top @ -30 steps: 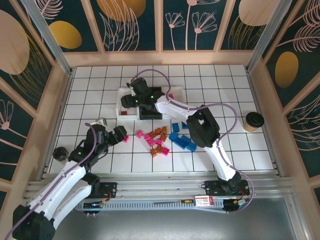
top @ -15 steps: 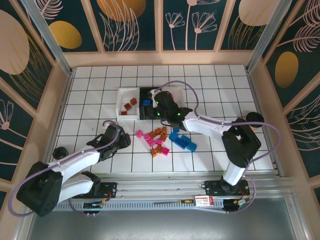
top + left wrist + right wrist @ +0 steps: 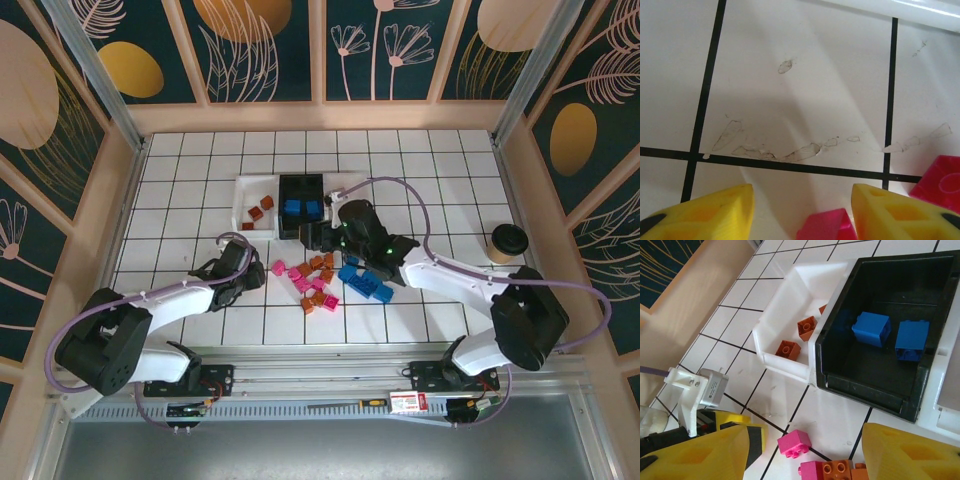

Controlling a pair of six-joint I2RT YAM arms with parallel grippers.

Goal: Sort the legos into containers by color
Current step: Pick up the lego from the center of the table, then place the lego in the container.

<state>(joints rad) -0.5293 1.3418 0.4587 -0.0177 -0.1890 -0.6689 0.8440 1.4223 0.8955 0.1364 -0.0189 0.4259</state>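
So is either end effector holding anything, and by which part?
Nothing held. Left end effector open around a pink lego; right end effector open, empty.

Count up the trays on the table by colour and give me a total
White trays: 2, one left and one right of the black one
Black tray: 1
Total: 3
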